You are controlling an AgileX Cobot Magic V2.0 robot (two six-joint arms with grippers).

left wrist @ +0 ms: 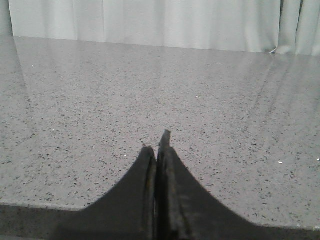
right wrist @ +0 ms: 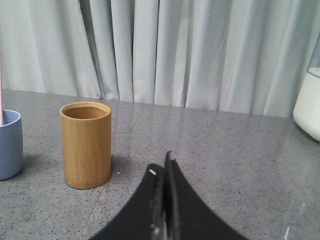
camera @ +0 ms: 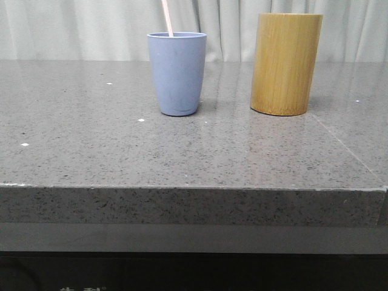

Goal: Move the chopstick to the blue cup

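The blue cup (camera: 177,73) stands upright on the grey stone table (camera: 182,157), left of the yellow-brown bamboo cylinder (camera: 285,63). A pale pink chopstick (camera: 167,18) stands inside the blue cup, leaning slightly, its top running out of the front view. In the right wrist view the blue cup (right wrist: 9,144) shows at the edge with the chopstick (right wrist: 1,90) rising from it, and the bamboo cylinder (right wrist: 86,145) looks empty. My left gripper (left wrist: 157,142) is shut and empty over bare table. My right gripper (right wrist: 161,165) is shut and empty, well short of the cylinder. Neither gripper shows in the front view.
A white rounded vessel (right wrist: 307,107) stands at the far right of the table in the right wrist view. Grey-white curtains (right wrist: 175,50) hang behind the table. The table's front edge (camera: 182,188) runs across the front view.
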